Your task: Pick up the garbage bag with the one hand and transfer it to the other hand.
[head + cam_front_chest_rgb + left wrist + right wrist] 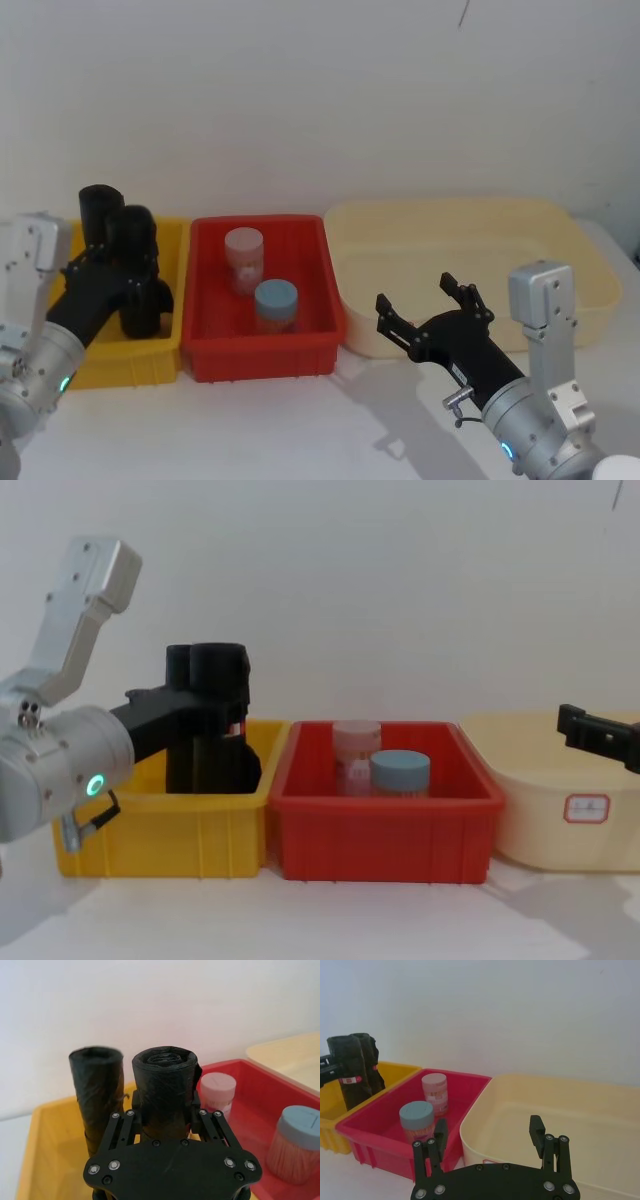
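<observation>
The left gripper (164, 1110) had its jaws clamped on the garbage bag (165, 1072) at mid-height. The roll was probably light, firm and slick. The right gripper (418, 300) hovered with its jaws open.

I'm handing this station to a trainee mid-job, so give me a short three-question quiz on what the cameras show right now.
1. How many jars stand in the red bin?
2. True or false: the right gripper is open and empty, near the cream tub.
3. The left gripper has its fingers on either side of the garbage bag. Which container is the bag in? A. the yellow bin B. the red bin C. the cream tub
Key: 1. two; 2. true; 3. A.
</observation>
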### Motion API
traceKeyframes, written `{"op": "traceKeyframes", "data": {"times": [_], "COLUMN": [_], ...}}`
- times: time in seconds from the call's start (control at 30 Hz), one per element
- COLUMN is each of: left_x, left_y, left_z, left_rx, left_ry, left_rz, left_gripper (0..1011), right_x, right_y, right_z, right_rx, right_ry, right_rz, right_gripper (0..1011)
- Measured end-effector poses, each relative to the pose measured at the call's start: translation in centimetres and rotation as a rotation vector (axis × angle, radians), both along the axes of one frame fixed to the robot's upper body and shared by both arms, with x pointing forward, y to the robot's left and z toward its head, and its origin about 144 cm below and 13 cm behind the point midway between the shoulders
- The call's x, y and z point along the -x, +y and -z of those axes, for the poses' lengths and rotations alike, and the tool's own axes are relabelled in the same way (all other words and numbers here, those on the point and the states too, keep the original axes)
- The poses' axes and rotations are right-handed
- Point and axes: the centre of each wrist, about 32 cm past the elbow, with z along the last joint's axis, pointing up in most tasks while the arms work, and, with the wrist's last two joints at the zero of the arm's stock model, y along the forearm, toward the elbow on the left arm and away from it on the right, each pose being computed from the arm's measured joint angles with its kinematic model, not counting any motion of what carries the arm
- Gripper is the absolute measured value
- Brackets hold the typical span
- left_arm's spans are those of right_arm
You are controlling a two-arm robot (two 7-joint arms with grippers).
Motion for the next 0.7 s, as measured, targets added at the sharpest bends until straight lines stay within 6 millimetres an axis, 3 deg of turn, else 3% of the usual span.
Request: {"op": "traceKeyframes", "data": {"times": [0.7], "left_x": [-0.7], "left_y": [-2.0], "left_z": [-7.9], "left_rx": [-0.106], "left_ry": [-0.138], "left_rz": [0.211], "left_gripper": [448], "right_x": [0.0], "right_y": [0.0], "right_z": [0.0], "right_rx": [0.000], "right_ry": [0.000], "right_rz": [0.000], "right_gripper": [1000]}}
